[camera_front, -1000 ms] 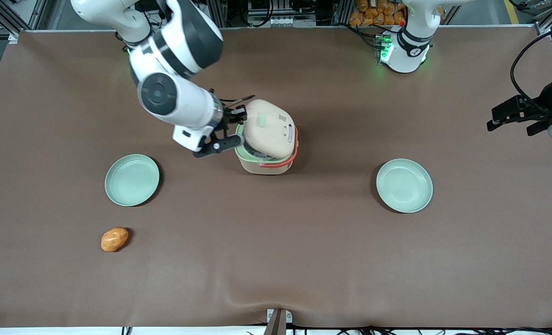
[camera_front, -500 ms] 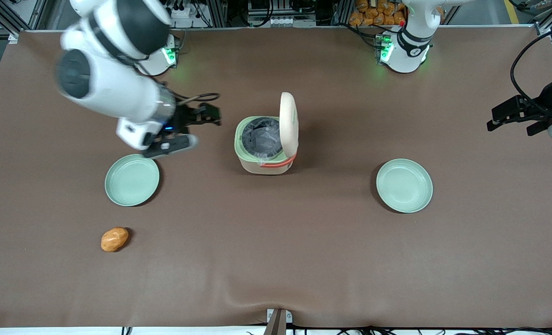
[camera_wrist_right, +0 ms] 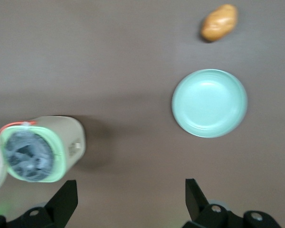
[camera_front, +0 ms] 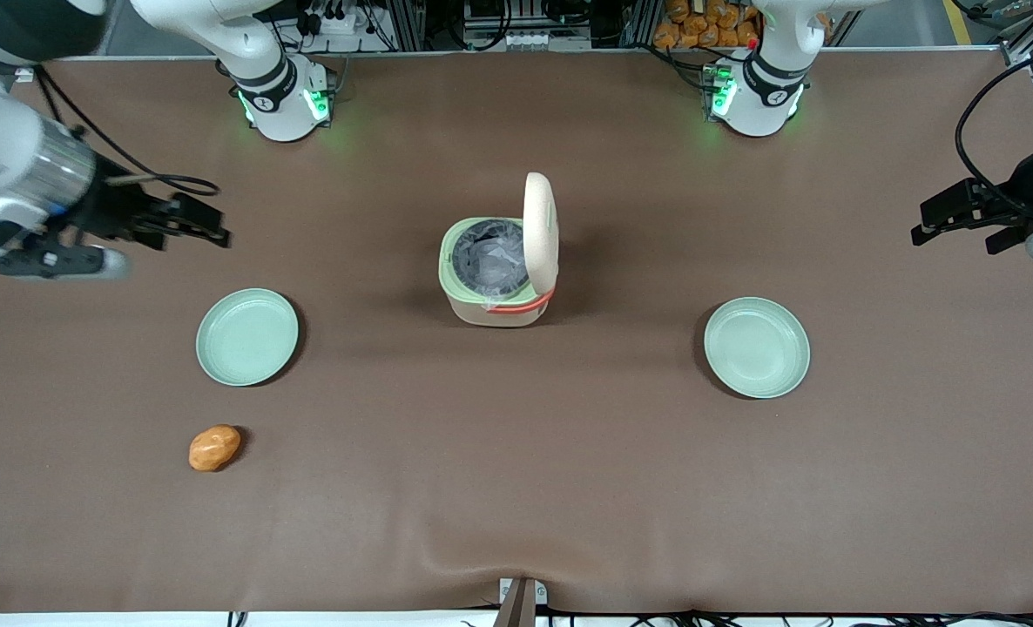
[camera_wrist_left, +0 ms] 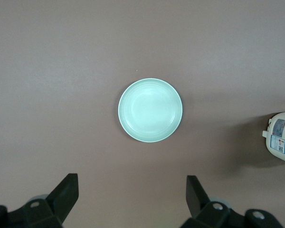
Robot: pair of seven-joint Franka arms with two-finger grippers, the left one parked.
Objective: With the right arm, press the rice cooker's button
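The jaws are being held wide apart with nothing between them, as is shown in the right wrist view, where the two black fingertips (camera_wrist_right: 66, 197) are being seen well separated over bare brown cloth. The gripper (camera_front: 116, 239) is being carried above the table (camera_front: 516, 488) toward the working arm's end, well apart from the rice cooker (camera_front: 497, 261), and it is being borne by the right arm (camera_front: 11, 165), whose white wrist section and dark cable are being shown at the edge of the front view. The rice cooker is being seen near the middle of the table with its lid (camera_front: 540, 228) standing upright on its hinge, so that the pale green inner rim and the grey pot (camera_front: 489, 255) are being exposed; the coral-orange band is being shown on the side nearer the front camera. The button cannot be made out in any view, since the lid is being seen edge-on. A pale green plate (camera_front: 247, 337) is being seen on the cloth near the gripper and nearer the front camera than it, and an orange-brown potato (camera_front: 214, 448) is lying nearer the camera again. A second green plate (camera_front: 757, 347) is being shown toward the parked arm's end.
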